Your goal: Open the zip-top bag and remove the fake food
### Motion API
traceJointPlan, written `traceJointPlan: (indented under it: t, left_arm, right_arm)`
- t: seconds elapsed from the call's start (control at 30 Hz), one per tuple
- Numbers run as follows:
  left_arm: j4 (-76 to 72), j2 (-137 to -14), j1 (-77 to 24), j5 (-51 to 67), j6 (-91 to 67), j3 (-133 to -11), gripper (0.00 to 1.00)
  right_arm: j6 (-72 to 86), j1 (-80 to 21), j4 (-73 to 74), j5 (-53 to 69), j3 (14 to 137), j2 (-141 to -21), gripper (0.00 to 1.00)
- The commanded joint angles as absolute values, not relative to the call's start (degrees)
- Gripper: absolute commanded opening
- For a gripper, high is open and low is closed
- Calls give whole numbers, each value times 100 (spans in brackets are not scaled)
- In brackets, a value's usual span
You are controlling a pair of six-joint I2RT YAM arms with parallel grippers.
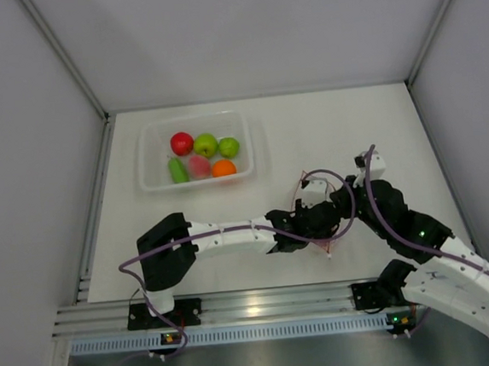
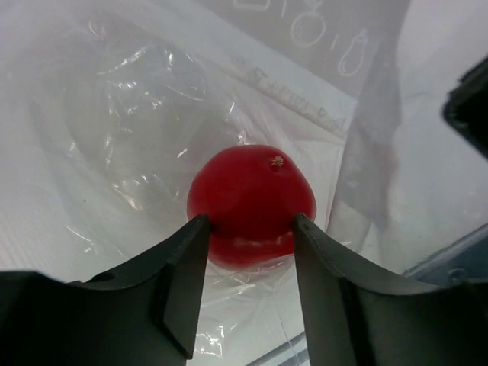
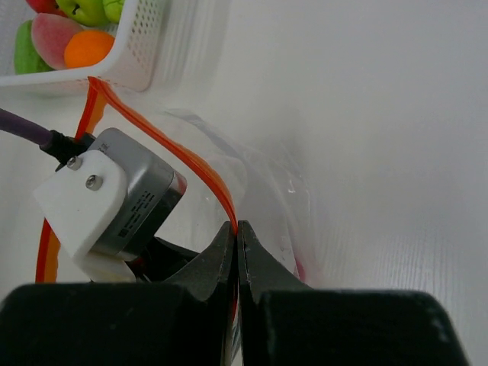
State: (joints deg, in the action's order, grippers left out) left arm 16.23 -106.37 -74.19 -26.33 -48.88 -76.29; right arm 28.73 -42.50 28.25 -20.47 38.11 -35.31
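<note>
Reaching in from the near edge of the white tabletop (image 1: 351, 131), both arms meet right of centre, not far from that edge, where the small clear floppy plastic zip-top bag (image 2: 137, 114) lies. The right gripper (image 3: 238, 229) is clenched on the bag's thin orange-red zipper strip (image 3: 168, 149), its black fingers pressed together with the strip pinched between them. From that pinch the strip loops round the white-and-grey camera block (image 3: 107, 198) on the left wrist, so the bag's mouth stands open with the left arm inside it. Within the bag, the left gripper (image 2: 249, 221) has its jaws apart, and a glossy red ball-shaped plastic fruit (image 2: 252, 191) sits just past the fingertips on the crinkled film. Whether the tips touch it cannot be told.

Farther back, well apart from the bag and towards the far-left corner, stands a white rigid rectangular tub (image 1: 146, 157). It holds more fake food: a red ball (image 1: 182, 143), two lime-green balls (image 1: 205, 144), a long green piece (image 1: 177, 170), a pink piece (image 1: 198, 166) and an orange ball (image 1: 223, 168).
</note>
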Motion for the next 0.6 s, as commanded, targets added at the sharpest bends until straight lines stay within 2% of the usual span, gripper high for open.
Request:
traceJointPlan:
  t: [0.0, 0.3, 0.43, 0.53, 0.57]
  left_arm:
    - [1714, -10758, -7427, -1987, -4992, -7779, 55]
    - [1731, -11091, -7435, -1240, -4975, -7804, 73]
    - [1731, -11328, -7427, -1107, -4992, -7866, 76]
    - [1731, -11451, -7436, -1239, -5019, -7849, 82]
    - [1731, -11496, -7444, -1257, -5019, -7866, 86]
  right_arm:
    - [2760, -4228, 3102, -2039, 3700, -3340, 0]
    - [2812, -4228, 3182, -2030, 3498, -3164, 0]
    - [2812, -4236, 3182, -2021, 3489, -3199, 0]
    - [2795, -4228, 3173, -2030, 3498, -3182, 0]
    - [2795, -4228, 3155, -2022, 3489, -3173, 0]
